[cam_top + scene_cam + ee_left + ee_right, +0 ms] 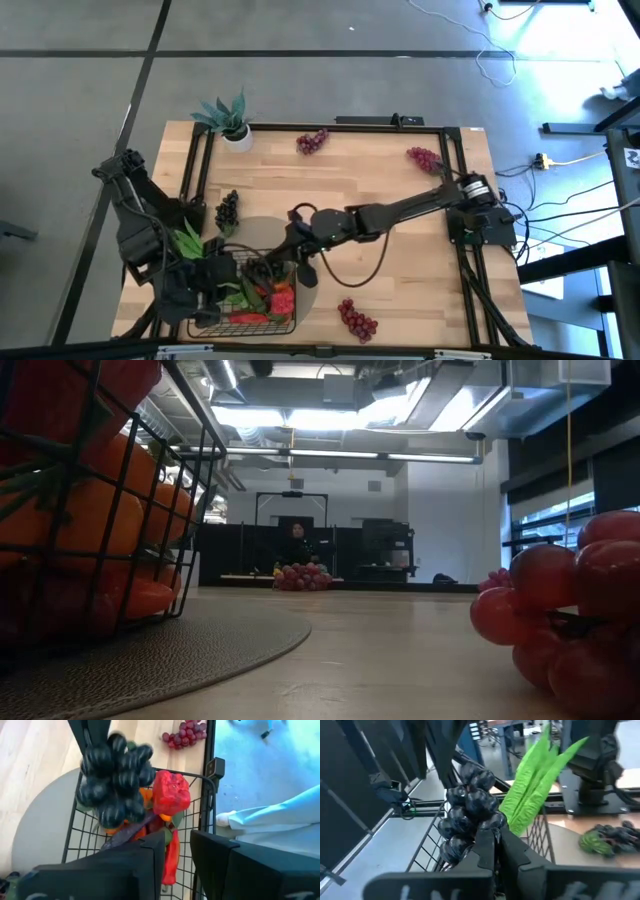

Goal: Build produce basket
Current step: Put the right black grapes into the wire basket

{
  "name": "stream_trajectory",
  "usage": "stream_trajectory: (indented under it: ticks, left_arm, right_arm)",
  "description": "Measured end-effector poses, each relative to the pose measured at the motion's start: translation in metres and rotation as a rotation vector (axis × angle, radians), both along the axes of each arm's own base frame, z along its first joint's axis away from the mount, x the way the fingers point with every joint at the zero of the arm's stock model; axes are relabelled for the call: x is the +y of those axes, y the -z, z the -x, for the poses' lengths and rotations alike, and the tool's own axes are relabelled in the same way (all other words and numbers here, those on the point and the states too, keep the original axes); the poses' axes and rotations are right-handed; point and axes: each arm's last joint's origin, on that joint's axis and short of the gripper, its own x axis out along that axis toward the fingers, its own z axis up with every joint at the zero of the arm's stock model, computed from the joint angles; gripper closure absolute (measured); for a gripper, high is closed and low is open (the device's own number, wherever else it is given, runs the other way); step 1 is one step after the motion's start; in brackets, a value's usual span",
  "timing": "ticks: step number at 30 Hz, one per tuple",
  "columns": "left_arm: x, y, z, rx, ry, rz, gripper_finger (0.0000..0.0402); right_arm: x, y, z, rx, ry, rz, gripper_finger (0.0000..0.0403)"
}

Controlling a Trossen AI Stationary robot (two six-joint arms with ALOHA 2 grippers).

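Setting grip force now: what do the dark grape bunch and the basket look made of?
Dark grape bunch, held in the right gripper: likely moulded plastic or rubber, glossy, with highlights on each berry. Basket: thin dark-coated metal wire, judging by its rigid straight grid.

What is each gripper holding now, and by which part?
Right gripper is shut on the dark grapes, pinching the bunch's stem, over the basket. Left gripper holds nothing visible.
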Motion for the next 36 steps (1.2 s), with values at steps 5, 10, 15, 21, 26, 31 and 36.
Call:
stream_trajectory:
  ticks: [5, 10, 15, 21, 26, 31, 36]
  left_arm:
    - [-0.002, 0.000, 0.002, -0.001, 0.009, 0.001, 0.0320]
    - [-0.002, 0.000, 0.002, -0.001, 0.008, 0.001, 0.0320]
    - [-0.002, 0.000, 0.003, 0.000, 0.008, -0.001, 0.0320]
    - [-0.002, 0.000, 0.003, 0.007, -0.013, 0.019, 0.0320]
    - [-0.002, 0.000, 0.003, 0.011, -0.029, 0.035, 0.0320]
    - [-0.002, 0.000, 0.003, 0.013, -0.032, 0.038, 0.0320]
    - [-0.002, 0.000, 0.003, 0.013, -0.032, 0.039, 0.0320]
  right_arm:
    - [0.003, 0.021, -0.012, -0.027, -0.025, 0.021, 0.0403]
    - [0.007, 0.041, -0.023, -0.058, -0.081, 0.013, 0.0403]
    - [0.010, 0.065, -0.031, -0.056, -0.143, -0.006, 0.0403]
    - [0.007, 0.079, -0.035, -0.019, -0.143, -0.002, 0.0400]
    - [0.002, 0.082, -0.036, -0.002, -0.131, 0.002, 0.0388]
    - [0.001, 0.082, -0.036, 0.002, -0.128, 0.002, 0.0386]
    - [0.001, 0.085, -0.036, 0.042, -0.121, -0.014, 0.0383]
